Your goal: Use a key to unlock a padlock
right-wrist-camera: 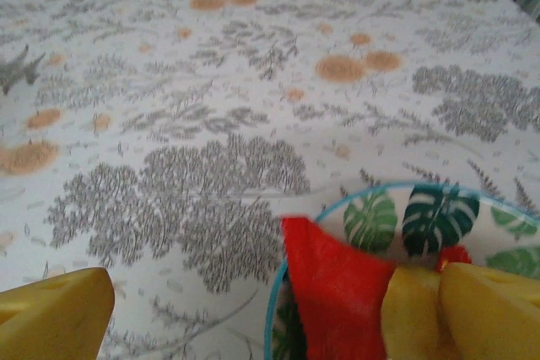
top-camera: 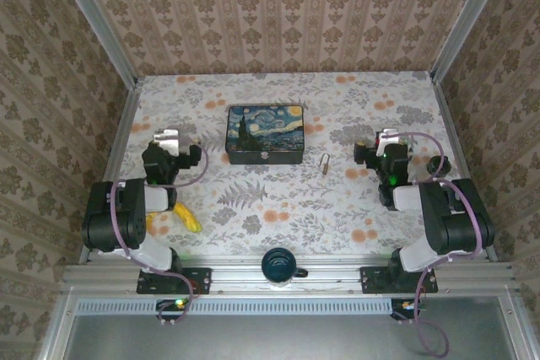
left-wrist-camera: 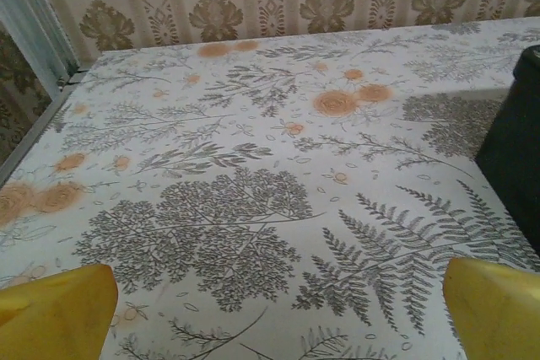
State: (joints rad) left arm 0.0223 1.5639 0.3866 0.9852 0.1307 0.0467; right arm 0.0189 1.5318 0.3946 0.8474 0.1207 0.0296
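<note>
The tiny brass padlock [top-camera: 324, 163] lies on the floral tablecloth, just right of the blue painted tin box [top-camera: 265, 132]. The key is out of view. My left gripper [top-camera: 166, 136] hovers left of the box, open. In the left wrist view its yellow fingertips [left-wrist-camera: 55, 314] stand wide apart over bare cloth, and the left gripper [left-wrist-camera: 278, 326] holds nothing. My right gripper [top-camera: 389, 137] sits to the right of the padlock, open. In the right wrist view the right gripper [right-wrist-camera: 274, 314] has nothing between its fingers.
A yellow banana [top-camera: 186, 218] lies by the left arm's base. A dark mug [top-camera: 281, 265] stands at the near edge. A leaf-patterned plate [right-wrist-camera: 354, 196] with a red cloth [right-wrist-camera: 337, 292] sits under the right gripper. The box's dark side [left-wrist-camera: 515, 158] is close on the left gripper's right.
</note>
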